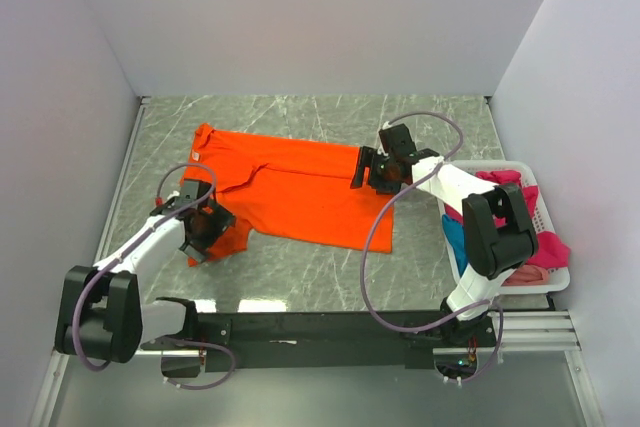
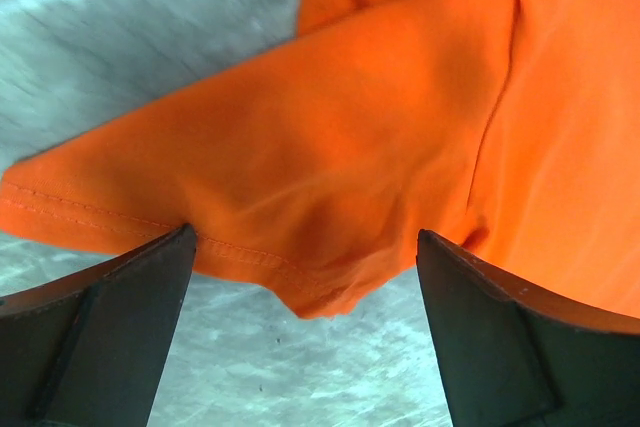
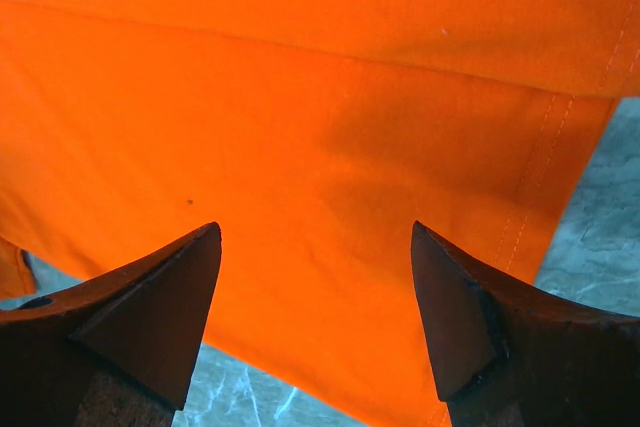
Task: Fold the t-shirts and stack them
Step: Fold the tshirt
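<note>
A bright orange t-shirt lies spread on the grey marble table, its collar and white label to the left and its hem to the right. My left gripper hovers open over the near-left sleeve. In the left wrist view the sleeve corner sits between the wide-apart fingers of that gripper. My right gripper stands open over the hem end. The right wrist view shows this gripper above flat orange cloth, holding nothing. Magenta and teal t-shirts lie in the basket.
A white plastic basket stands at the right edge of the table, beside the right arm. White walls close the table in at the back and on both sides. A black rail with both arm bases runs along the near edge.
</note>
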### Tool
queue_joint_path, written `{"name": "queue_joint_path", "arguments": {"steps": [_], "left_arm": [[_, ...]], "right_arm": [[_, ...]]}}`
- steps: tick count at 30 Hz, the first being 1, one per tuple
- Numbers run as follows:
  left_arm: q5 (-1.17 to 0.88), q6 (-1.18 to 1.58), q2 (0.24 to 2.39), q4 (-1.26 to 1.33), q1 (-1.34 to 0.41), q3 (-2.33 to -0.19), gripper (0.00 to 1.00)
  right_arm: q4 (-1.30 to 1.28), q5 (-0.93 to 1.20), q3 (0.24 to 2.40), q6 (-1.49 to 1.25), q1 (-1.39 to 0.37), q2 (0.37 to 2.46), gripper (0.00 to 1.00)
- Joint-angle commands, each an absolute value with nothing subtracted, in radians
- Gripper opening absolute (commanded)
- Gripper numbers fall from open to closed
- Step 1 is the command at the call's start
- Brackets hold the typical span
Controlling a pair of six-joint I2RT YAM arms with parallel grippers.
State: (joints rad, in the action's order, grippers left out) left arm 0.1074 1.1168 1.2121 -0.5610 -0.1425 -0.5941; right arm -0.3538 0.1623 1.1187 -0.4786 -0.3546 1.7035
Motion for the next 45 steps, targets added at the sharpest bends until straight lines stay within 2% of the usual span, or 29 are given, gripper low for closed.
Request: {"name": "queue_joint_path", "arguments": {"steps": [1, 5, 15, 25, 29, 34, 36, 38, 41, 43, 45], "left_arm": [[0.092, 1.155, 1.244, -0.635, -0.198, -0.58, 0.99], [0.107, 1.216, 1.203, -0.745, -0.313, -0.595, 0.99], [0.046, 1.256, 1.195, -0.756, -0.443, -0.618, 1.0], [0.356, 1.289, 1.151, -1.015, -0.434, -0.851, 0.99], [0.405, 1.234, 1.161, -0.964, -0.275, -0.876, 0.99], [0.186, 1.111, 1.175, -0.687, -0.104, -0.796, 0.99], [0.207, 1.123, 1.201, -0.68, -0.071, -0.79, 0.99], [0.215, 1.118, 1.229, -0.676, -0.025, -0.773, 0.9], [0.198, 1.104, 1.238, -0.628, -0.003, -0.727, 0.69], [0.167, 1.089, 1.242, -0.597, 0.035, -0.689, 0.6], [0.16, 1.085, 1.259, -0.581, 0.048, -0.67, 0.57]], "right_arm": [[-0.325, 0.144, 1.103, -0.476, -0.354, 1.677, 0.83], [-0.331, 0.137, 1.095, -0.465, -0.353, 1.674, 0.83], [-0.314, 0.169, 1.083, -0.45, -0.351, 1.687, 0.83], [-0.316, 0.17, 1.06, -0.416, -0.36, 1.632, 0.83], [-0.33, 0.159, 1.083, -0.376, -0.51, 1.606, 0.82], [-0.269, 0.183, 1.156, -0.361, -0.794, 1.663, 0.81], [-0.259, 0.167, 1.228, -0.353, -0.915, 1.721, 0.79], [-0.265, 0.157, 1.325, -0.345, -0.98, 1.77, 0.77], [-0.307, 0.115, 1.458, -0.35, -1.054, 1.873, 0.75], [-0.34, 0.081, 1.509, -0.389, -1.069, 1.936, 0.73], [-0.344, 0.084, 1.549, -0.423, -1.072, 1.986, 0.69]]}}
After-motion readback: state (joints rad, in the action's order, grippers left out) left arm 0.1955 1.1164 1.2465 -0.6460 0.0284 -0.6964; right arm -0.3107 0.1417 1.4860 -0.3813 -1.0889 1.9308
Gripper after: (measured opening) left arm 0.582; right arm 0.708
